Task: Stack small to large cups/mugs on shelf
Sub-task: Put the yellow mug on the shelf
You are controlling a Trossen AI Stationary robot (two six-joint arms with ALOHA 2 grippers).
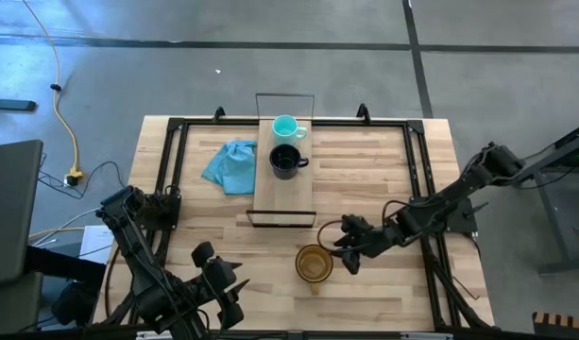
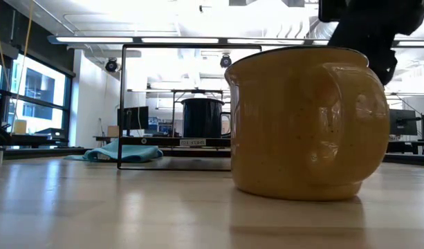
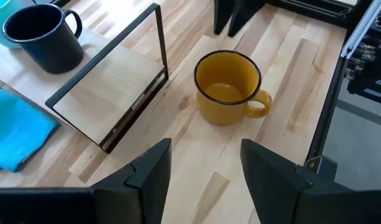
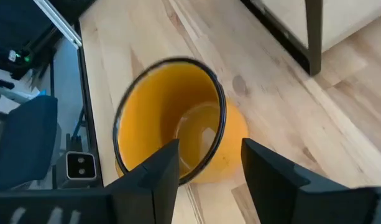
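Observation:
The amber-orange mug [image 1: 315, 263] stands upright on the table, in front of the shelf [image 1: 282, 184], with its handle [image 2: 336, 117] toward the near edge. A teal mug [image 1: 287, 127] and a black mug [image 1: 286, 161] stand upright on the shelf plank, the teal one at its far end. My right gripper [image 4: 210, 149] is open at the right side of the amber mug's rim [image 4: 218, 118]. My left gripper [image 3: 206, 149] waits open near the table's front left, pointing at the amber mug [image 3: 227, 87]. My right gripper comes slanting down from the table's right at the amber mug's rim [image 4: 209, 155]. Its open fingers [image 4: 159, 174] are not yet round the wall. I cannot tell whether a finger touches the mug, which sits with its base on the table.
A light blue cloth [image 1: 230, 165] lies crumpled on the table left of the shelf. Thin black wire frames [image 1: 285, 94] rise at both ends of the shelf. A black rail frame [image 1: 417, 170] runs round the tabletop. Bare wood lies to the right of the shelf.

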